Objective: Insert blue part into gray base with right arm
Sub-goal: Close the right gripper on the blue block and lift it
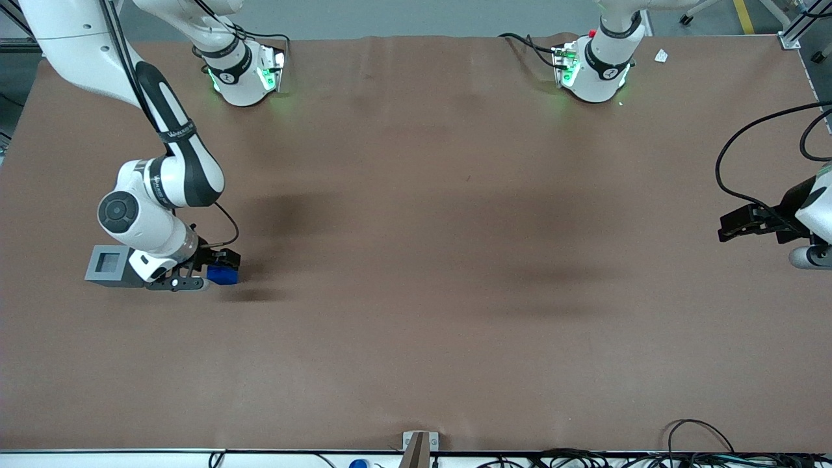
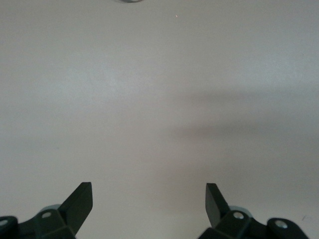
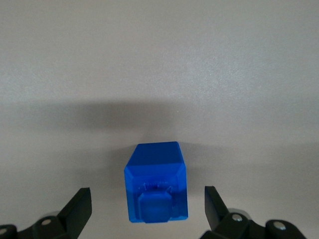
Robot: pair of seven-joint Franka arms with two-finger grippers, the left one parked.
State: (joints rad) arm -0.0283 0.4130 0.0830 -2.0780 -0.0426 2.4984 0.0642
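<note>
- Front view: the right arm [image 1: 175,169] reaches down low over the brown table [image 1: 416,260] at the working arm's end, its black gripper [image 1: 218,268] close above the surface.
- The blue part [image 1: 223,274] sits on the table right at the gripper's tip, partly covered by the black fingers.
- The gray base [image 1: 110,265] stands on the table just beside the gripper's body, with the arm's wrist between it and the blue part; its square recess faces up and holds nothing.
- Base and blue part are near each other but apart, the base farther toward the working arm's end of the table.
- Right wrist view: the gripper [image 3: 148,209] is spread wide, with the blue part [image 3: 155,185] resting on the table between the two fingers [image 3: 79,206].
- A clear gap shows on each side of the blue part, so neither finger touches it and the claw holds nothing.
- The part's smaller square stud points toward the wrist camera.
</note>
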